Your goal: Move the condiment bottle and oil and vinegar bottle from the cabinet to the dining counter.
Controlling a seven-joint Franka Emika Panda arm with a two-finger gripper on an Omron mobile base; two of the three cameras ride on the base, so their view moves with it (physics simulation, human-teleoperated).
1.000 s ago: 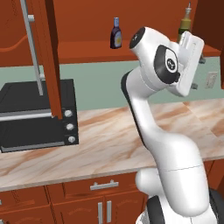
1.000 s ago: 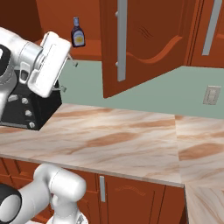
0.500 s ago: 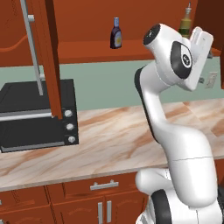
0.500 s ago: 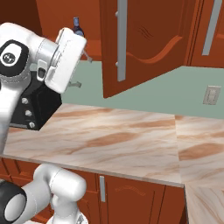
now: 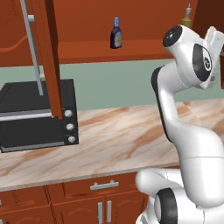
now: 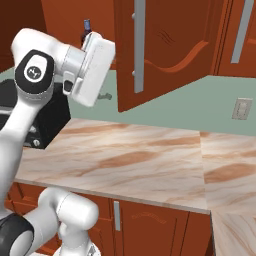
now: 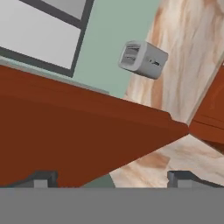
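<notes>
Since a second ago the arm has swung its wrist to the right, keeping the hand at about the level of the cabinet's floor.

Left base view: the condiment bottle (image 5: 116, 33) stands upright on the open cabinet's (image 5: 87, 46) floor, well left of the arm. The oil and vinegar bottle (image 5: 187, 16) stands on the same floor at the far right, its lower part hidden behind the white hand. A black toaster oven (image 5: 37, 114) sits on the marble tabletop (image 5: 113, 140) below the open door.

Right base view: the hand is raised before the cabinet, covering most of the condiment bottle, whose blue cap (image 6: 87, 24) peeks above it. An open cabinet door (image 6: 150, 50) hangs just to the right.

Hand view: the gripper (image 7: 113, 177) has its jaws spread wide, with nothing between them. Ahead lie the open cabinet door's red-brown inner face and a wall socket (image 7: 142, 59) on the green wall.
</notes>
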